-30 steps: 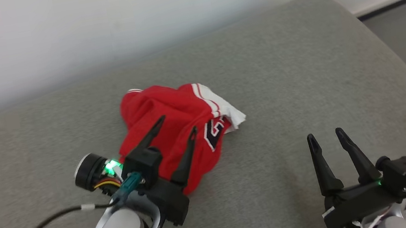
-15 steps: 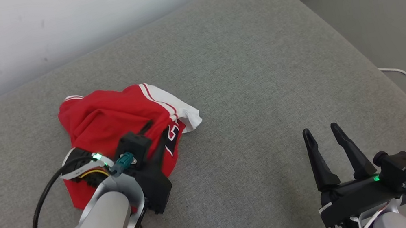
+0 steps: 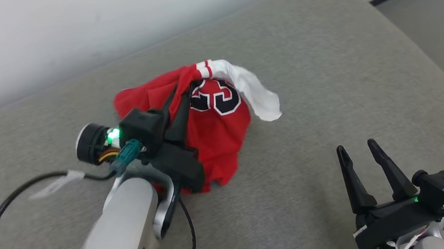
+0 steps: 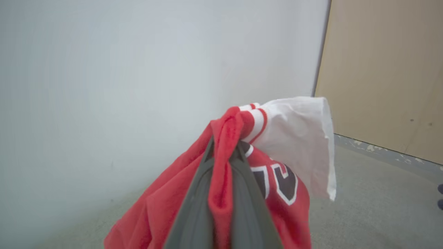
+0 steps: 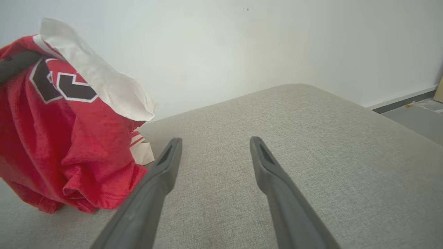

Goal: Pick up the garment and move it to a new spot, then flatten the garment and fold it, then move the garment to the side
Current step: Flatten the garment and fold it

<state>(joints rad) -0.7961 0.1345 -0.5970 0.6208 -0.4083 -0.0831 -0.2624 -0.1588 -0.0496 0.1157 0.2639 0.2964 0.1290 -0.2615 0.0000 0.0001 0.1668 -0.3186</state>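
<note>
Since a second ago, the red jersey [image 3: 220,142] is being partly lifted off the grey cushion [image 3: 328,57], pinched in the closed left gripper [image 3: 184,91]; the right gripper [image 3: 356,148] is being held spread and empty. Relocating, flattening and folding are still being awaited.

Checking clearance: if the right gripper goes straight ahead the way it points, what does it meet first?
For the right gripper the way looks free over the cushion up to the wall; the garment hangs left of that line. Depth unclear.
</note>
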